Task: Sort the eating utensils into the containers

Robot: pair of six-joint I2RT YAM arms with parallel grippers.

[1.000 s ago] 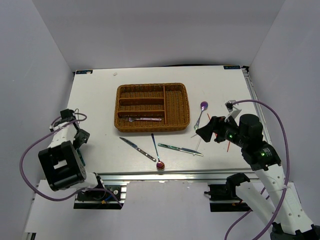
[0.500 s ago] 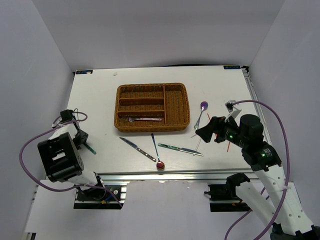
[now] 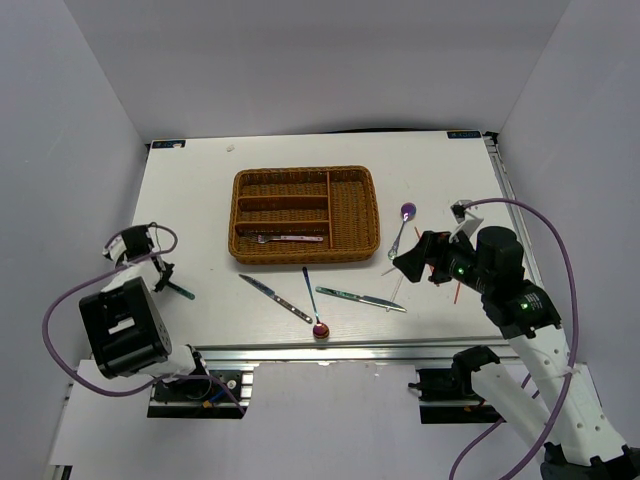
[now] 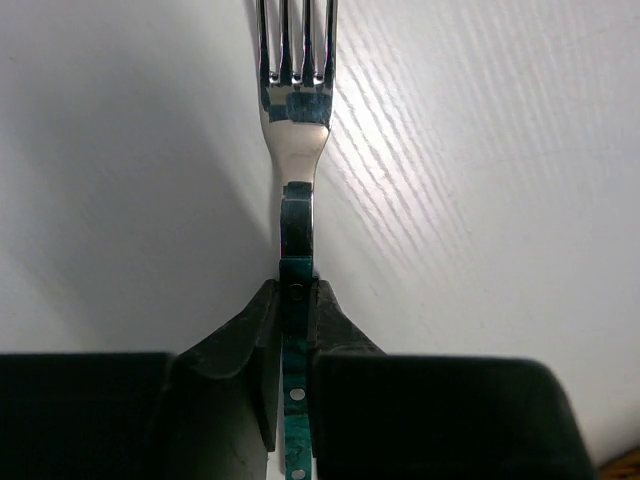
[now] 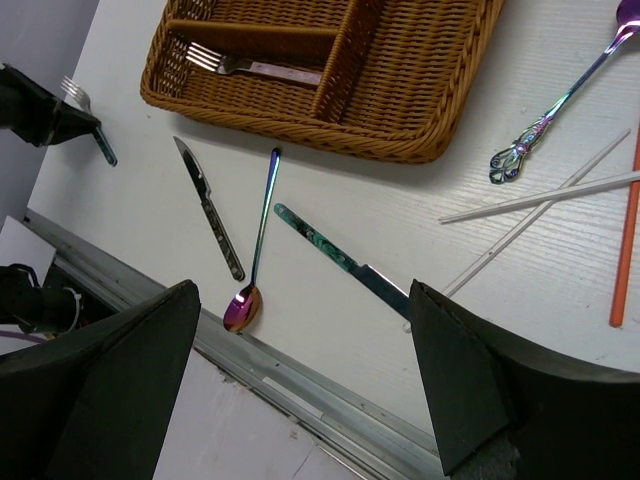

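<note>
Left gripper (image 4: pixel 297 300): your jaws are pinched on the fork (image 4: pixel 297 120) handle, prongs pointing straight out | fork sits near the table's left edge | tray (image 3: pixel 305 171) lies off to the right and farther back, bare table between | right gripper (image 3: pixel 405 265): jaws wide apart, holding nothing, much farther from this fork.

1. My fork (image 4: pixel 296 150) gleams silver at the tines, teal-green along the handle.
2. My fingers (image 4: pixel 238 338) are black.
3. The tray (image 5: pixel 430 100) is brown woven wicker.
4. The table (image 4: pixel 480 200) is white, faintly grained.
</note>
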